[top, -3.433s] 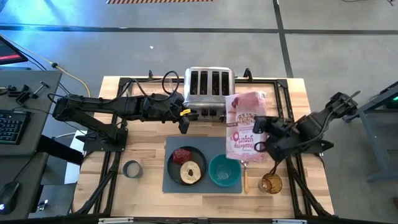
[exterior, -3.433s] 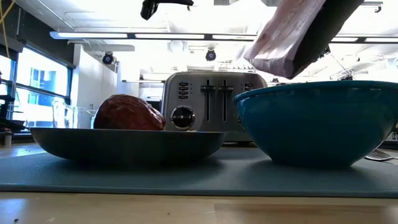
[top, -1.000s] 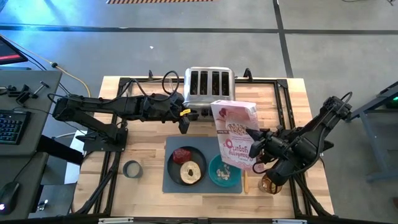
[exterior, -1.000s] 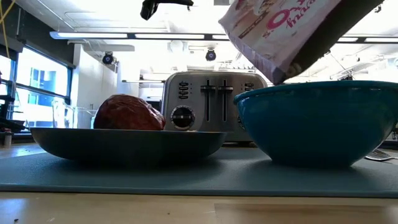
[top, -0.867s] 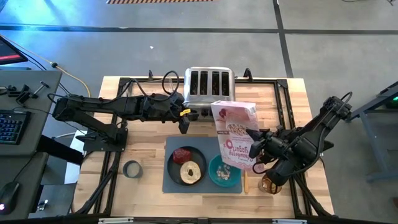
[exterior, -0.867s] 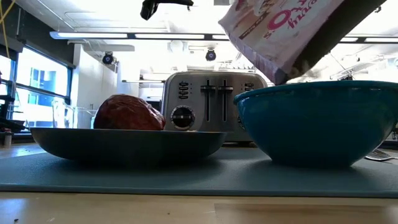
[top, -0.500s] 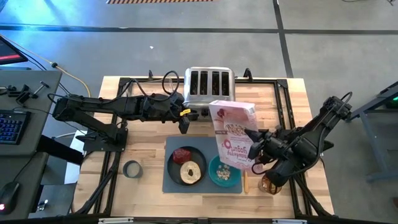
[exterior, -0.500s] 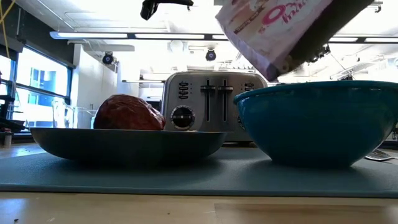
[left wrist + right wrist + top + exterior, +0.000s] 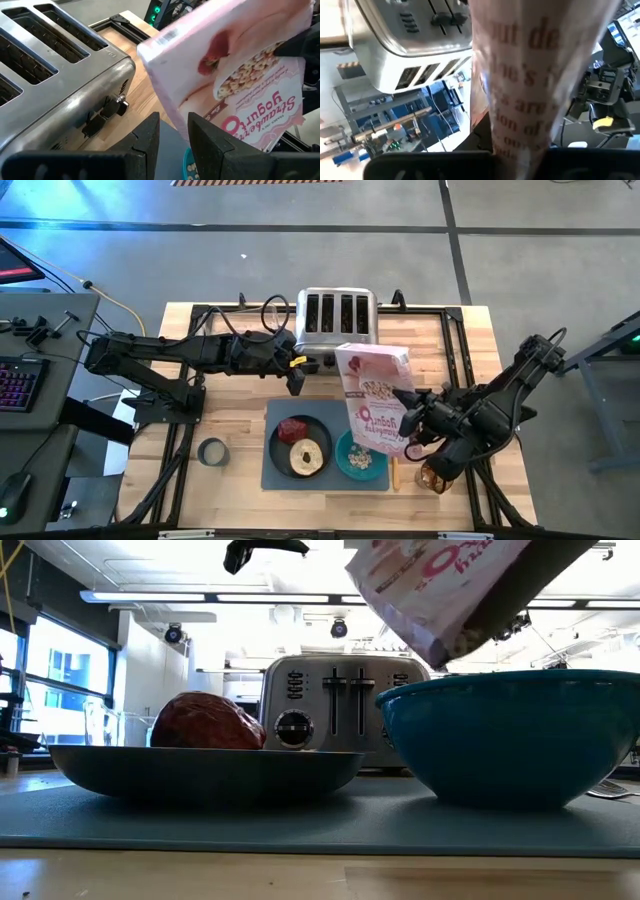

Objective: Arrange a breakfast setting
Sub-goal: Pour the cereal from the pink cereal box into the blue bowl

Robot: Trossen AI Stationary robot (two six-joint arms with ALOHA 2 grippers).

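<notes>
A grey mat point(image 9: 278, 475) carries a dark grey plate point(image 9: 278, 448) with a dark-red lump point(image 9: 291, 429) and a tan bagel ring point(image 9: 307, 457). It also carries a teal bowl point(image 9: 343, 463) with beige cereal point(image 9: 362, 461) in it. A wooden-handled spoon point(image 9: 394, 471) lies right of the bowl. My right gripper point(image 9: 408, 412) is shut on the pink-and-white cereal bag point(image 9: 375, 395), tipped mouth-down over the bowl. My left gripper point(image 9: 296, 383) hovers in front of the toaster, its fingers point(image 9: 147, 137) a narrow gap apart, holding nothing. My right gripper pinches the cereal bag's right side point(image 9: 398, 408) between its two fingers, coming level from the table's right. The bag is lifted clear and upside down, slanting. Its mouth point(image 9: 440, 650) hangs just above the bowl's rim point(image 9: 500, 680), and its closed end points up toward the toaster.
The chrome four-slot toaster point(image 9: 337, 328) stands at the far edge behind the mat. An amber glass point(image 9: 435, 475) stands right of the spoon, under my right arm. A grey tape roll point(image 9: 212, 451) lies left of the mat.
My right gripper has tipped the bag over the bowl, and cereal that was not there in the oldest frame now lies in it. In the last second the bag's mouth has risen a little above the rim and shifted slightly toward the table's left.
</notes>
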